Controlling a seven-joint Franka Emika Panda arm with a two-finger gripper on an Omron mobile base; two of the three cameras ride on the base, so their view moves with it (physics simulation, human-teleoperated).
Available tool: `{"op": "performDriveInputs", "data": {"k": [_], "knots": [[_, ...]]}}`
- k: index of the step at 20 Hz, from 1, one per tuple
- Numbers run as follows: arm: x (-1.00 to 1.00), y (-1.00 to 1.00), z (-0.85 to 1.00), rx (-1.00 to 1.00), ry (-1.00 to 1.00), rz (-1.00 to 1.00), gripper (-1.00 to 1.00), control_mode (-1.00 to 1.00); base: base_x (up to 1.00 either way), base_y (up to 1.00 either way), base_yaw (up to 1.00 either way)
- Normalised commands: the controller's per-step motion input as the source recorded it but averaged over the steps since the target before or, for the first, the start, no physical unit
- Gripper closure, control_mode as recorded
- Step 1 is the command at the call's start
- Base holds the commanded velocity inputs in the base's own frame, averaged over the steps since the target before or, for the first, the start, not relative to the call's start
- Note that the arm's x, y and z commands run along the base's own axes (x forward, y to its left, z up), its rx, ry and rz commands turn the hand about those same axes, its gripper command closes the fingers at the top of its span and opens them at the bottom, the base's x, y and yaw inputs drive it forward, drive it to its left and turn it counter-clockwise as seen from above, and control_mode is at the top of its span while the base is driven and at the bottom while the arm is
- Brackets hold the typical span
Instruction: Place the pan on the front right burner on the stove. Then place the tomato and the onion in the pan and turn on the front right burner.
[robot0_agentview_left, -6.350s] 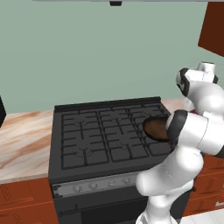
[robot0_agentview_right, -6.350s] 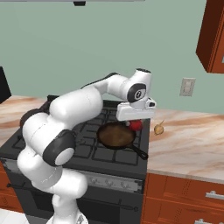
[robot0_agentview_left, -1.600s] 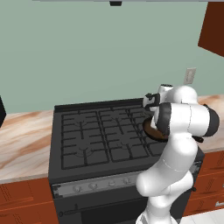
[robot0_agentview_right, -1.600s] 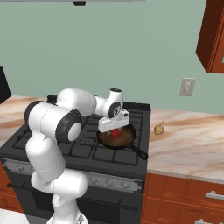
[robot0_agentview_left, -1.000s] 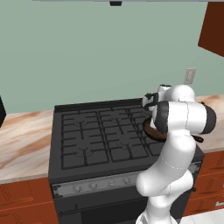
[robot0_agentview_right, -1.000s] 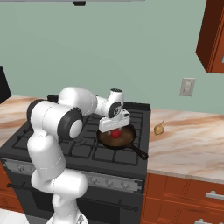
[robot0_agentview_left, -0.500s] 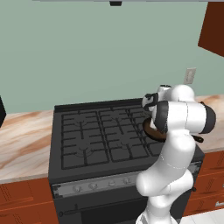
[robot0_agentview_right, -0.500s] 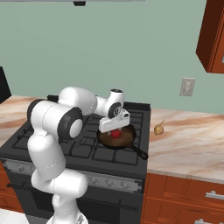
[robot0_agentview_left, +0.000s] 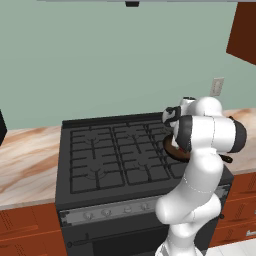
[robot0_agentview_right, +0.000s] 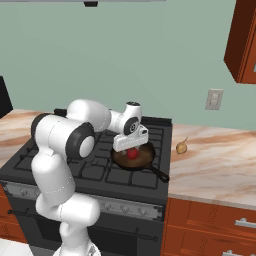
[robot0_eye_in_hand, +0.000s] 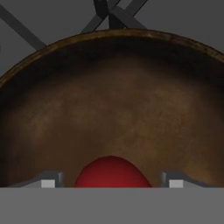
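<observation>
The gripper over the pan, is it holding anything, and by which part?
Nothing held, it seems: the gripper stands open, fingers apart from the tomato in the pan.

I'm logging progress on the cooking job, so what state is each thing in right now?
Pan: on the stove's front right burner, handle pointing toward the front right.
Tomato: in the pan, between the fingertips.
Gripper: open, fingers apart from the tomato on both sides.
Onion: on the counter right of the stove, not yet in the pan.
Burner knobs: too small to tell their setting.
</observation>
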Motion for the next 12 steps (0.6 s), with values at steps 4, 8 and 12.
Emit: {"op": "performDriveInputs", "data": {"k": [4,8,12], "knots": [[0.03,0.00,0.00,0.00,0.00,0.00,-1.00,-1.00,0.00,0.00,0.00],[0.00,0.00,0.00,0.00,0.00,0.00,-1.00,-1.00,0.00,0.00,0.00],[0.04,0.00,0.10,0.00,0.00,0.00,-1.00,-1.00,0.00,0.00,0.00]]}}
